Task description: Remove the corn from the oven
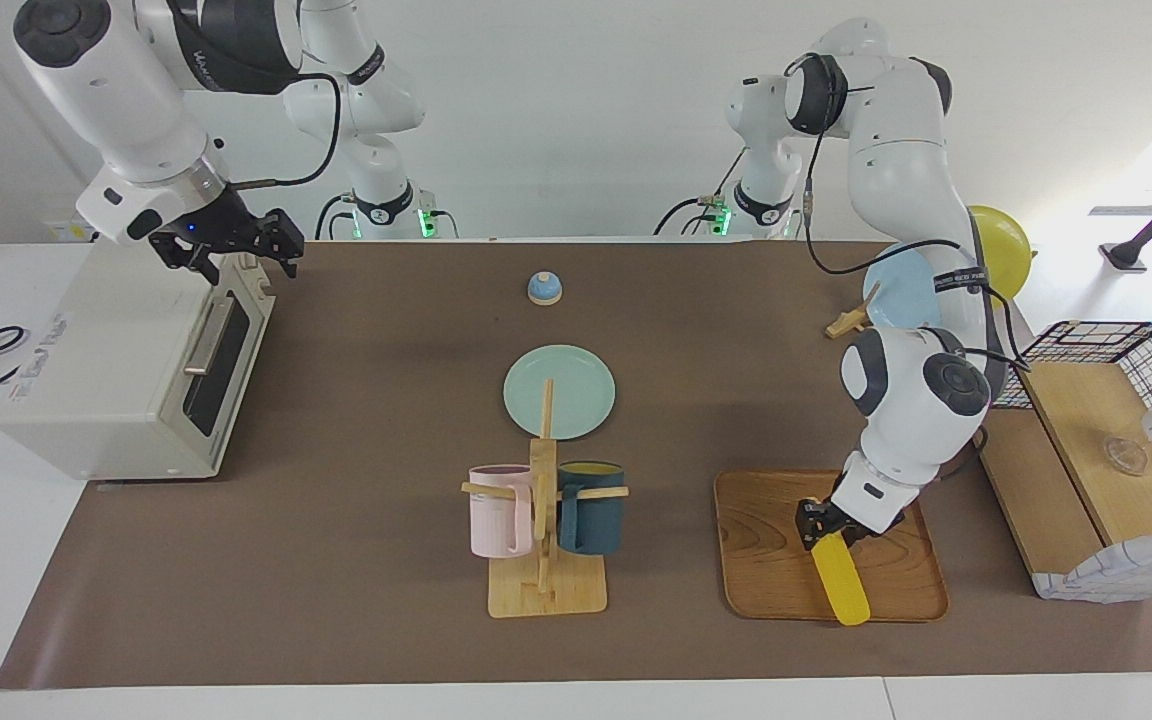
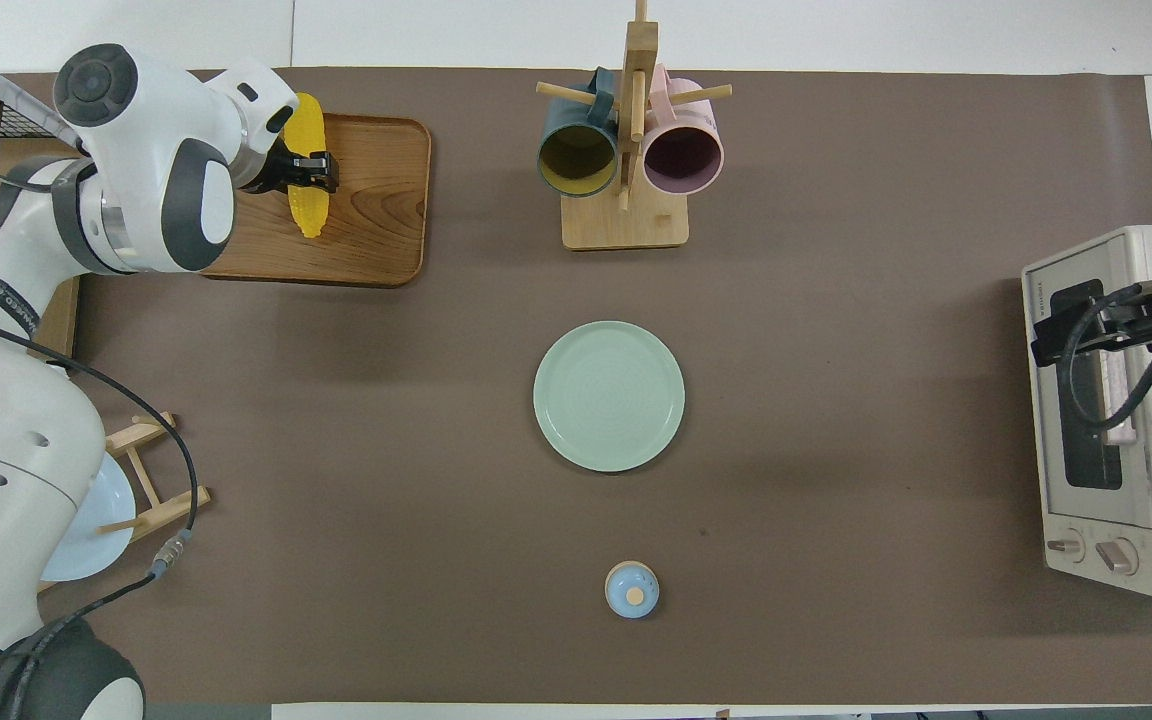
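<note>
The brown table mat (image 1: 356, 560) spans the table. The oven (image 1: 126, 370) sits at the right arm's end, its door closed, the silver handle facing the table's middle. The wire-and-wood basket (image 1: 1096, 450) stands at the left arm's end. Next to it, toward the middle, lies the wooden tray (image 1: 766, 560). The mug rack (image 1: 544, 560) stands toward the middle from the tray, carrying a pink mug (image 1: 496, 510) and a dark blue mug (image 1: 591, 508). Nearer to the robots than the rack lies the green plate (image 1: 576, 385), and nearer still the small blue knob (image 1: 544, 288). A blue plate (image 1: 896, 290) and a yellow plate (image 1: 1006, 240) stand by the left arm's base.

The left gripper (image 1: 824, 528) is low over the tray, its fingers around the middle of the corn (image 1: 841, 585), which slants down onto the tray with its tip at the tray's rim farthest from the robots. The right gripper (image 1: 231, 255) hangs over the top edge of the oven, its fingers spread wide, holding nothing.
</note>
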Robot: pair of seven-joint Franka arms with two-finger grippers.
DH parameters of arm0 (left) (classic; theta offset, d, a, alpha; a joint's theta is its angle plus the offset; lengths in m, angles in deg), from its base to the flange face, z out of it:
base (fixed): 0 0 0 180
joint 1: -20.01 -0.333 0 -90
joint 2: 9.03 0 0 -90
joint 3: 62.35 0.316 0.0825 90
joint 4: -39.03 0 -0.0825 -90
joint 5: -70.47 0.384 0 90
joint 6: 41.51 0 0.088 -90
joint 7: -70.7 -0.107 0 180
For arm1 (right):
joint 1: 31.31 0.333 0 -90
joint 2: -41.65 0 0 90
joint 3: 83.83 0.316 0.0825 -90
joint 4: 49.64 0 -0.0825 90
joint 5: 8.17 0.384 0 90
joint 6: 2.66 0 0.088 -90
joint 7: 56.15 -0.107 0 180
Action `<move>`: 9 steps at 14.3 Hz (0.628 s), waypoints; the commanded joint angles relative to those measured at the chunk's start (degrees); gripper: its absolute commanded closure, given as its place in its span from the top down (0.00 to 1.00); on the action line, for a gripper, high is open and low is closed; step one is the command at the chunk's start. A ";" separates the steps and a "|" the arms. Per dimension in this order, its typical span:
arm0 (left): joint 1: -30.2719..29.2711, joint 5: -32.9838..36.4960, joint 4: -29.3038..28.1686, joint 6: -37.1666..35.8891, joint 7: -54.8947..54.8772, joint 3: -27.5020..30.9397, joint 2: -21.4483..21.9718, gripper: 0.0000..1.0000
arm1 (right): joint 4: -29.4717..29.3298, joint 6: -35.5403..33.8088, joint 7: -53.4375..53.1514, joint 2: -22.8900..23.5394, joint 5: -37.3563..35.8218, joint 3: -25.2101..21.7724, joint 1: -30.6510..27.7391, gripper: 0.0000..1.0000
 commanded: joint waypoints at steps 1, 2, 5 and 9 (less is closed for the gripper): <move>-0.27 -0.05 -2.97 0.17 -1.86 0.00 2.49 1.00 | -0.79 -0.26 -1.04 -0.19 1.17 -0.18 0.22 1.00; -0.45 -0.05 -2.88 -0.36 -1.95 0.00 2.75 1.00 | -0.80 -0.26 -1.13 -0.37 1.17 -0.10 0.22 1.00; -0.54 -0.23 -3.06 -4.57 -1.25 0.00 6.52 1.00 | -0.88 0.17 -1.22 -0.46 1.35 -0.18 0.04 1.00; -2.12 0.03 -3.15 -16.85 0.68 0.44 16.97 1.00 | -0.88 0.53 -1.13 -1.07 1.08 -0.27 -0.13 1.00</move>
